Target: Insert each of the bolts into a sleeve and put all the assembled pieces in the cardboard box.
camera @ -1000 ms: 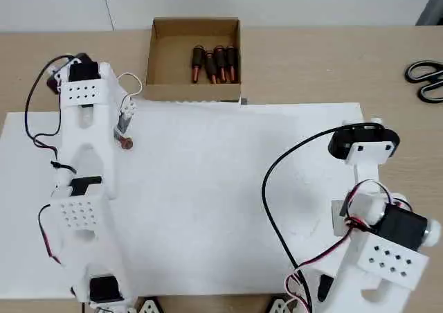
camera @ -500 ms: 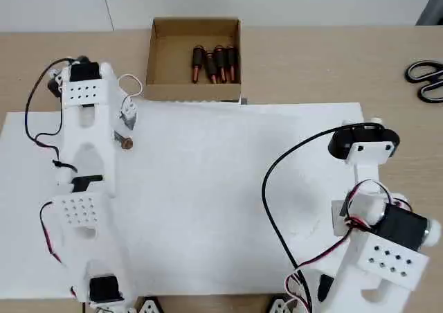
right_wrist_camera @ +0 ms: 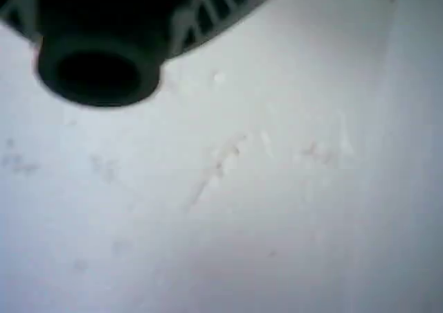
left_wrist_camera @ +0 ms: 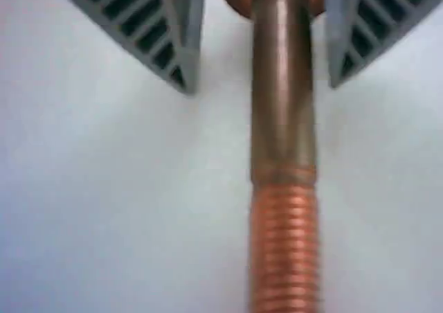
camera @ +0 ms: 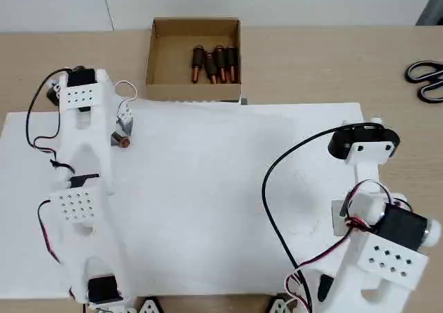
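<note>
A copper bolt (left_wrist_camera: 282,154) was seen lying flat on the white sheet (camera: 228,188), just off the front left corner of the cardboard box (camera: 169,57), on the side toward the arms. The left gripper (camera: 124,124) was lowered over it with its fingers (left_wrist_camera: 159,36) spread, one on either side of the shank and neither pressed against it. Well away from the box, toward its front right, the right gripper (camera: 361,150) was clenched on a black sleeve (right_wrist_camera: 97,67). Four assembled pieces (camera: 214,64) were already laid in the box. The bolt was set off-centre between the fingers (nearer one than the other). On closing, it could therefore be nudged, rolled or pinched askew. A tilted bolt would be hard to line up with the sleeve's bore.
</note>
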